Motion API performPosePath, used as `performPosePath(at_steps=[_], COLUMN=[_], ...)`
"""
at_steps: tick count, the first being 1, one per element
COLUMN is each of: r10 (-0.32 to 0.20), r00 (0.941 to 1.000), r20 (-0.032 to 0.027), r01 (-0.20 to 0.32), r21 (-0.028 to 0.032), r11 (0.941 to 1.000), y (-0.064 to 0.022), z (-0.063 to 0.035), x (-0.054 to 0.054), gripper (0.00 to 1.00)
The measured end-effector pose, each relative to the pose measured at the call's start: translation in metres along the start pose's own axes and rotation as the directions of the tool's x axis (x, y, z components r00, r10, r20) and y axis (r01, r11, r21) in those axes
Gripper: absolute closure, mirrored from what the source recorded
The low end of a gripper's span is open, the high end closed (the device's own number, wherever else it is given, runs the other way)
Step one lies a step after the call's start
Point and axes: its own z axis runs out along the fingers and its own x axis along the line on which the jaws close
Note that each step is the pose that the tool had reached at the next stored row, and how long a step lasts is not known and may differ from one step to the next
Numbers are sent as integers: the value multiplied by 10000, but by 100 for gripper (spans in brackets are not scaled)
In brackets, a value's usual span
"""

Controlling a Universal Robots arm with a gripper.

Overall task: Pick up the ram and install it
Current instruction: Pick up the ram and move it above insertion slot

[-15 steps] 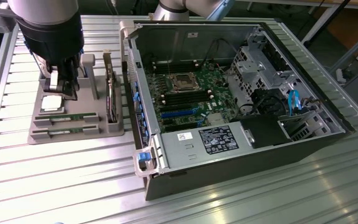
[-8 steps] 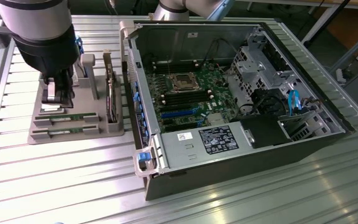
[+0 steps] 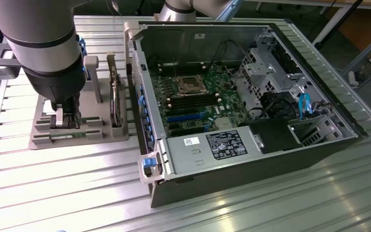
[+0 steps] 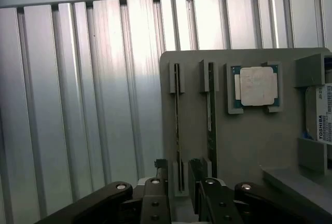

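Observation:
Two thin green ram sticks stand on edge in slots of a grey holder (image 4: 249, 141). One ram stick (image 4: 177, 120) runs between my fingertips, and its look-alike (image 4: 211, 115) sits one slot over. My gripper (image 4: 179, 178) is open and low over the holder, one finger (image 4: 161, 175) on each side of the first stick and not pressing on it. In the exterior view the gripper (image 3: 66, 118) reaches down into the holder (image 3: 76, 135) at that view's left. The open computer case (image 3: 250, 96) lies at that view's right, with the motherboard's memory slots (image 3: 185, 103) exposed.
A square silver processor (image 4: 258, 85) rests in the holder beside the sticks, and a labelled drive (image 4: 324, 115) sits at the holder's edge. A dark card (image 3: 114, 94) stands upright in the holder at the end near the case wall. The table (image 3: 56, 193) is ribbed aluminium.

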Motion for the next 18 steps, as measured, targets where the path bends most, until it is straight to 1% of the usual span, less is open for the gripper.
performPosePath(at_steps=[1, 2, 4, 5, 6, 8, 9, 11, 15, 18], r10=[0, 0, 0, -5, -7, -7, -8, -8, -7, -7], r00=[10000, 10000, 10000, 10000, 10000, 10000, 10000, 10000, 10000, 10000], r20=[0, 2, 1, -3, 3, 1, 3, 2, 1, 0], r01=[0, 0, 0, 5, 7, 7, 8, 8, 7, 7], r21=[0, 2, 1, -2, 3, 9, 11, 9, 9, 8], r11=[10000, 10000, 10000, 10000, 10000, 10000, 10000, 10000, 10000, 10000], y=[0, -6, -10, 2, 31, 114, 163, 163, 158, 157], z=[2, 74, 160, 295, 320, 342, 387, 408, 508, 543], x=[1, 25, 35, 27, -77, -68, -62, -61, -57, -55], gripper=[71, 71, 71, 71, 71, 71, 71, 71, 71, 71])
